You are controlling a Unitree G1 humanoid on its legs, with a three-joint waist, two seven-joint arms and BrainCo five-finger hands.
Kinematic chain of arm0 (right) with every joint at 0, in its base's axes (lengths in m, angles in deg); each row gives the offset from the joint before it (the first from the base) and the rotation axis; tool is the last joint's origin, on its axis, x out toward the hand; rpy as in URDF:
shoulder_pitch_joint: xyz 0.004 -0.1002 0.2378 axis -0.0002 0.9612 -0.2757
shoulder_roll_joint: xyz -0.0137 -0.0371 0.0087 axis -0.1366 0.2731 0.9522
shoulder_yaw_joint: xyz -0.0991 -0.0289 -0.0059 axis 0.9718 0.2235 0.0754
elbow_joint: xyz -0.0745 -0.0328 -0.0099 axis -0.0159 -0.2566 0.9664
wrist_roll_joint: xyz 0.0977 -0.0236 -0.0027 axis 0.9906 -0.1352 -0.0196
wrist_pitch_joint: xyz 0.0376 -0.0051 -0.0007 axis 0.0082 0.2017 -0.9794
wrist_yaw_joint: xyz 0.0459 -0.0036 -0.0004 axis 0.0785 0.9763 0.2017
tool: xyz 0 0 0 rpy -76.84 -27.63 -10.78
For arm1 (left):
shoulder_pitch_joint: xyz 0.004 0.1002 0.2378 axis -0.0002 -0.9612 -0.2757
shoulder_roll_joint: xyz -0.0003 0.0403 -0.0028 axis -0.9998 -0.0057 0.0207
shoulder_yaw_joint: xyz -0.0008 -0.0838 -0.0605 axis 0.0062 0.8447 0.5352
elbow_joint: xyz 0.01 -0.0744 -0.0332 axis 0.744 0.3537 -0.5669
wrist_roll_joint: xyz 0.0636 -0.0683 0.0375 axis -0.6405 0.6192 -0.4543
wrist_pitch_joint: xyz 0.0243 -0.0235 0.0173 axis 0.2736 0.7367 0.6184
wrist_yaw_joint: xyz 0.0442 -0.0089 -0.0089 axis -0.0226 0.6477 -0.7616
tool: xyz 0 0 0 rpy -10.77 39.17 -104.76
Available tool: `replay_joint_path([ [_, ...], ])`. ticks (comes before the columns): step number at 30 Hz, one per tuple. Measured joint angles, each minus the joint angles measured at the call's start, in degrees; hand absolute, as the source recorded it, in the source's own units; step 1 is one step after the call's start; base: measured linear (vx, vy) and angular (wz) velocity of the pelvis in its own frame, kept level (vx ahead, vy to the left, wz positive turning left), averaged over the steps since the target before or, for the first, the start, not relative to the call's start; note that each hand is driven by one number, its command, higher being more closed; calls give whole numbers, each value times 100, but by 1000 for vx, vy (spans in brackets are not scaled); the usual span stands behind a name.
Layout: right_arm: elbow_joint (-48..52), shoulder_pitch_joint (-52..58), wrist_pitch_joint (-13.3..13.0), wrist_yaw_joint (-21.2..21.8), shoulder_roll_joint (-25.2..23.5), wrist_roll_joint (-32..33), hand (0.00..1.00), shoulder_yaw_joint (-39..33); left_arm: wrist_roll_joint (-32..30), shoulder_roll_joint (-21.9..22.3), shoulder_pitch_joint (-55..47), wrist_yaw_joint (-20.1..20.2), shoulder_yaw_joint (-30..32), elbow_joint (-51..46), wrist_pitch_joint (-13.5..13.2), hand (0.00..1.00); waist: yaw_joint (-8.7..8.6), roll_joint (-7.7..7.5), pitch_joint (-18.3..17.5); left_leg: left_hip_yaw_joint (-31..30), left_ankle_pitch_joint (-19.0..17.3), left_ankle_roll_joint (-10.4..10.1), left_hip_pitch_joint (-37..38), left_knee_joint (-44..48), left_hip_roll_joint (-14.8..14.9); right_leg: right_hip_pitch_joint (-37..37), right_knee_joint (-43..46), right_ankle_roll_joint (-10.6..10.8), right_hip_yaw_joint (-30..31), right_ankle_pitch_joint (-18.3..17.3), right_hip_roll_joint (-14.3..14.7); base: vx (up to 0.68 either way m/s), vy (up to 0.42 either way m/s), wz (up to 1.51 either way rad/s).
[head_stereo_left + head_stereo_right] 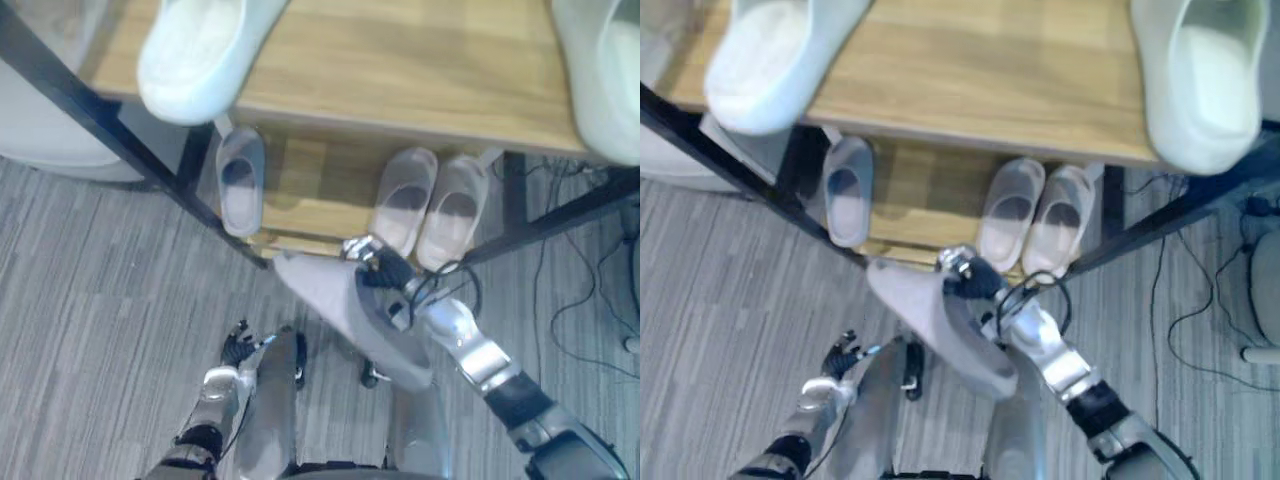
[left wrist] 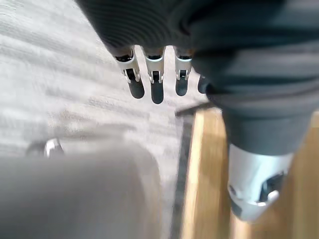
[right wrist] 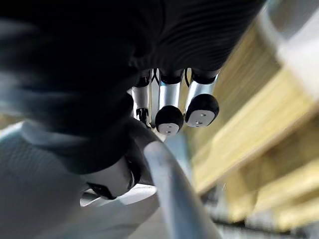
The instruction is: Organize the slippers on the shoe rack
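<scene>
Grey slipper (image 1: 340, 310) sits pinched in the right hand's (image 1: 380, 268) curled fingers; left hand (image 1: 238, 348) hangs loose-fingered; aim it toe-first beside the lone slipper (image 1: 240, 180).

Even light, v. soft shadows

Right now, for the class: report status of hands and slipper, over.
Right robot hand shut on grey slipper, held before the lower shelf. Left robot hand low, open, idle. Gap beside lone slipper looks free.
</scene>
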Motion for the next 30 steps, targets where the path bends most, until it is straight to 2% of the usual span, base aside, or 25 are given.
replay_joint_path([
  [3, -216, -448, 69, -413, -198, -241, 100, -372, 23, 34, -6, -138, 158, 108, 98, 0, 78, -46, 198, -113, -46, -31, -533, 388, -7, -477, 419, -44, -49, -144, -75, -82, -37, 15],
  [6, -313, -930, 265, -850, -526, -588, 100, -533, 2, 145, -110, -162, 421, -18, 232, 0, 233, -118, 286, -184, -142, -99, -1000, 797, 23, -896, 863, -97, -89, -348, -116, -82, -43, 6],
  [10, -309, -1225, 408, -1167, -720, -855, 100, -726, -2, 271, -199, -176, 605, -375, 222, 0, 357, -119, 286, -193, -182, -112, -1218, 977, 35, -1117, 1102, -129, -102, -439, -182, -64, -37, 5],
  [14, -399, -1769, 689, -1582, -851, -1239, 100, -1188, 13, 352, -255, -291, 675, -716, 220, 0, 440, -119, 286, -322, -216, -188, -1549, 1245, 42, -1329, 1373, -201, -261, -562, -295, -35, -27, 9],
  [20, -968, -2471, 1119, -1913, -1046, -1483, 100, -1494, 222, 504, -259, -395, 822, -1015, 221, 0, 479, -117, 272, -501, -199, -242, -1795, 1380, -53, -1417, 1560, -255, -456, -696, -436, -17, -22, 17],
  [23, -1444, -2861, 1317, -2024, -1088, -1627, 100, -1611, 231, 587, -256, -403, 824, -1078, 216, 0, 602, -102, 193, -545, -185, -269, -1936, 1416, -75, -1512, 1637, -308, -511, -740, -482, -14, -28, 14],
  [30, -2588, -3612, 1516, -2207, -1305, -1679, 100, -1654, 234, 672, -251, -515, 788, -1066, 221, 0, 727, -101, -57, -727, -156, -346, -2169, 1511, -176, -1594, 1797, -420, -705, -863, -598, -1, -18, 15],
])
